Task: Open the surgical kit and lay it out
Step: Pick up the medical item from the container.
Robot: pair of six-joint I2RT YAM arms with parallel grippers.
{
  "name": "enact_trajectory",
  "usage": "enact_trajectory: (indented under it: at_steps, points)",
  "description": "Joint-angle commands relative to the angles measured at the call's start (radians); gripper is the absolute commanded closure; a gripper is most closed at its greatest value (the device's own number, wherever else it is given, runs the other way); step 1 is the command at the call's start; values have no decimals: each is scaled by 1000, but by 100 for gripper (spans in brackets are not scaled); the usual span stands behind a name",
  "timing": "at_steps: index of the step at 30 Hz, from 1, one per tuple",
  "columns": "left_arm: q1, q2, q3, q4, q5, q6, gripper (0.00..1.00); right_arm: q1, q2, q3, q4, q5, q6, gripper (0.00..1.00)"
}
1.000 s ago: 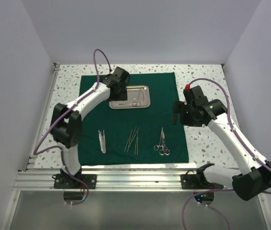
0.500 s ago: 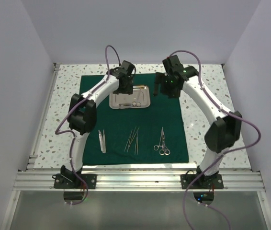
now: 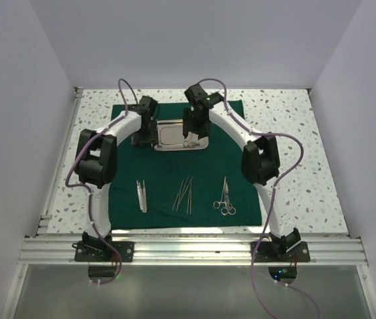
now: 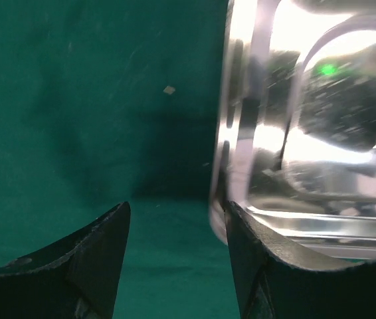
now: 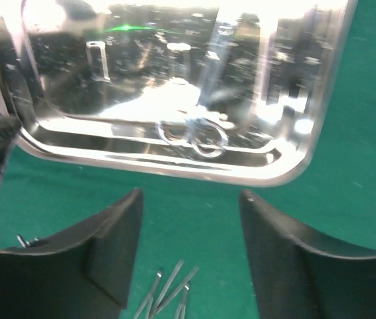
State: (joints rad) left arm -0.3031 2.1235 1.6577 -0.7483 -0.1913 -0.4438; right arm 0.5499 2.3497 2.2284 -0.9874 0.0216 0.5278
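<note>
Got the dark green cloth (image 3: pixel 168 173) spread flat on the white-speckled tabletop (image 3: pixel 301 173), with the small rectangular shiny steel tray (image 3: pixel 170 135) on its far half, left of centre. Near half laid out in a row: silver tweezers (image 3: pixel 141 196) left, fan of thin silver probes (image 3: pixel 185 193) middle, ring-handled silver scissors (image 3: pixel 225 198) right, each well apart. Bare table either side of the cloth, wider on the right; only a narrow strip past the far edge. Walls left, right and back; aluminium rail (image 3: pixel 188 249) along the near edge. Open cloth between tray and instrument row.

Versus half a second ago: left gripper (image 3: pixel 143 136) shifted from over the tray's far rim to its left edge; right gripper (image 3: pixel 191 131) swung in from past the tray's far right corner to above its right half. Tray and instruments unmoved.

Left wrist only: jaws apart, nothing but cloth between, finger (image 4: pixel 254 266) on the view's right just at the tray's rim; touching or not, cannot tell. Right wrist only: jaws wide and empty over cloth, short of the tray's near rim; second ring-handled silver tool (image 5: pixel 191 136) lying inside the tray, probe tips at the bottom edge. Top view hides both sets of fingertips.
</note>
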Motion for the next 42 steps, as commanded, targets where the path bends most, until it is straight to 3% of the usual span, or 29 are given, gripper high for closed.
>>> enact_trajectory:
  at_steps: [1,3,14,28,42]
  points:
    - [24,-85,-65,75,46,33,38,16,46,89,-16,-18,35,41]
    - [35,-88,-85,81,61,40,39,28,69,114,-17,-18,41,49]
    - [55,-175,-200,127,139,45,41,44,157,131,-8,63,106,63]
    - [56,-211,-269,158,171,45,44,41,145,125,19,103,139,64]
    - [58,-214,-266,156,176,48,46,41,218,62,24,141,43,65]
